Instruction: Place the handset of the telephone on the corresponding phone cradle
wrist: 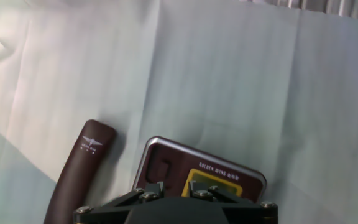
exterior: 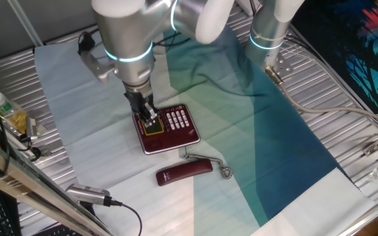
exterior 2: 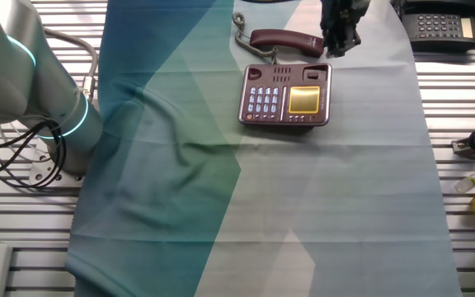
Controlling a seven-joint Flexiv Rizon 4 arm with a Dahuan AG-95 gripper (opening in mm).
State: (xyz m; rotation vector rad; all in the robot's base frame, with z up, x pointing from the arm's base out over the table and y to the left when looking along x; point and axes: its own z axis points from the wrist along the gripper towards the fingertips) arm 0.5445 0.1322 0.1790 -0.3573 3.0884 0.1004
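Directly beneath the gripper (exterior: 150, 119) sits the telephone (exterior: 170, 129), a dark-red desk base resting flat on the pale cloth (exterior: 97, 98). The fingers hang well above it, near its corner by the handset's marked end, with the white keypad (exterior: 178, 118) lying off to one side of them. Whether the fingers are parted or closed I cannot tell from any of the three views; nothing sits between them that I can see.

Out past the base, on the side away from the arm's column, the handset (exterior: 184, 172) lies flat on the cloth, apart from the telephone and apart from the gripper. Its white mark faces up, and the silvery coiled cord (exterior: 223, 168) trails from one end, curling back toward the base.

From the hand view, the handset shows to the left of the phone's corner, angled slightly. The phone cradle (exterior 2: 284, 74), the long recessed strip along the edge of the base nearest the handset, lies bare.

Farther from the hand, near the table edge, a grey cylindrical device (exterior: 88, 194) with a black cable is fixed to the frame, above the cloth.
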